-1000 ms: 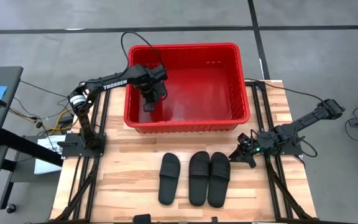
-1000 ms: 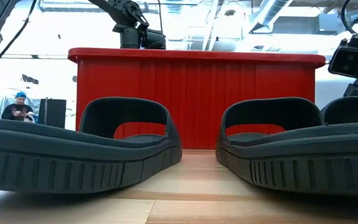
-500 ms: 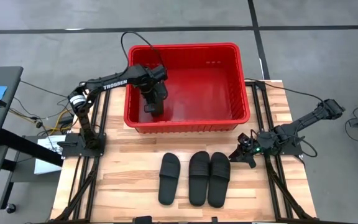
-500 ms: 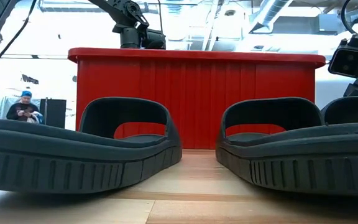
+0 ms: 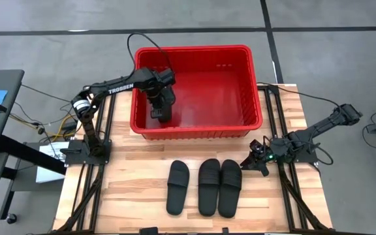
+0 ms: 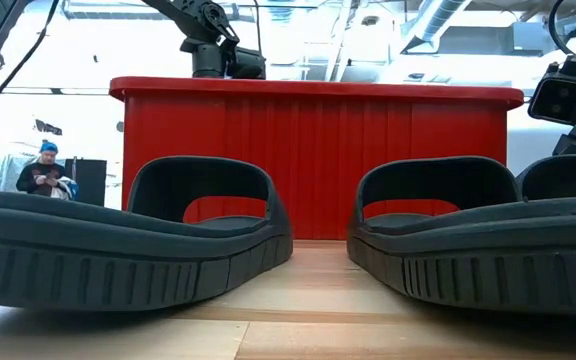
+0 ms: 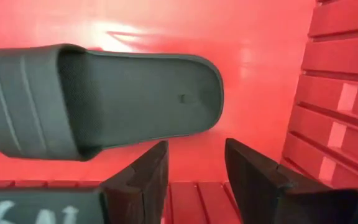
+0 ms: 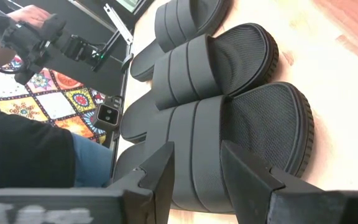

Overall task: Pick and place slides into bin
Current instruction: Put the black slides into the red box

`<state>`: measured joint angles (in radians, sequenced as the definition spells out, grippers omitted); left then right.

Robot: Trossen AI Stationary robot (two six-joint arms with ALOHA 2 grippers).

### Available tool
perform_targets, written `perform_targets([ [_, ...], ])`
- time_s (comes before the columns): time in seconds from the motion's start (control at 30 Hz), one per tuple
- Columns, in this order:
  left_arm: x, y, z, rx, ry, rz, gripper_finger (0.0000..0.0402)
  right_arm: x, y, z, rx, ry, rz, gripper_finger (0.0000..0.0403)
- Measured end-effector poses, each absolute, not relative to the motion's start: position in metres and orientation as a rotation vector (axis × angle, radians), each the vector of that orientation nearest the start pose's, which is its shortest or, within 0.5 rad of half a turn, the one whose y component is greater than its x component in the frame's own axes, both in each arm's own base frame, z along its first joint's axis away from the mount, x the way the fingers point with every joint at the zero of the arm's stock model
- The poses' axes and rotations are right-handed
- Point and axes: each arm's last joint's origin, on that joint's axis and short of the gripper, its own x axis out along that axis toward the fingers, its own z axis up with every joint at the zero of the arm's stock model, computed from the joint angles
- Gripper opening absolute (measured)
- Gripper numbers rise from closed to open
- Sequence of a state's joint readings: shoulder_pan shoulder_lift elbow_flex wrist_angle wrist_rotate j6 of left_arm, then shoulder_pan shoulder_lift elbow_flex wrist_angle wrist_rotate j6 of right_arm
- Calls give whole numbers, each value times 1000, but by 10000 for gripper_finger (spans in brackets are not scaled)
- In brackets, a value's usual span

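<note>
One black slide (image 7: pixel 104 99) lies sole down on the floor of the red bin (image 5: pixel 194 130), near its left wall. My left gripper (image 7: pixel 194 177) hangs right above it, pointing down, open, nothing between its fingers; in the high view it (image 5: pixel 158 108) is inside the bin's left part. Three more slides (image 5: pixel 178 187) (image 5: pixel 209 187) (image 5: pixel 230 188) lie side by side, soles down, on the wooden table before the bin. My right gripper (image 5: pixel 256 160) waits open at the table's right, beside the rightmost slide (image 8: pixel 241 137).
The bin's ribbed walls (image 7: pixel 340 99) stand close to my left gripper. In the low view the bin's front wall (image 6: pixel 318 165) rises behind the slides (image 6: pixel 128 250). A person (image 6: pixel 43 175) is in the room at the far left, and another person (image 8: pixel 23 155) sits beyond the table's near edge.
In the high view the dark shape under my left gripper has widened and shifted slightly within the bin's left part: the slide has come free and settled on the bin's floor. The gripper itself has stayed over the same spot.
</note>
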<state>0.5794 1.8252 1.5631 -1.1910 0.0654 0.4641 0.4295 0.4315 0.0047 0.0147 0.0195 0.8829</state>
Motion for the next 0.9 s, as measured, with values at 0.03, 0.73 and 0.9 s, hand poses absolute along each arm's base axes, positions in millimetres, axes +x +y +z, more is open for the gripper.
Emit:
perform_targets([
  [0.03,293,190,257,-87,1439,86,148,106,48,128,766,552,198,123],
  [0.73,286,184,278,-91,1371,139,148,106,48,128,766,552,197,123],
  [0.9,272,174,327,-38,1128,252,148,106,48,128,766,552,198,123],
])
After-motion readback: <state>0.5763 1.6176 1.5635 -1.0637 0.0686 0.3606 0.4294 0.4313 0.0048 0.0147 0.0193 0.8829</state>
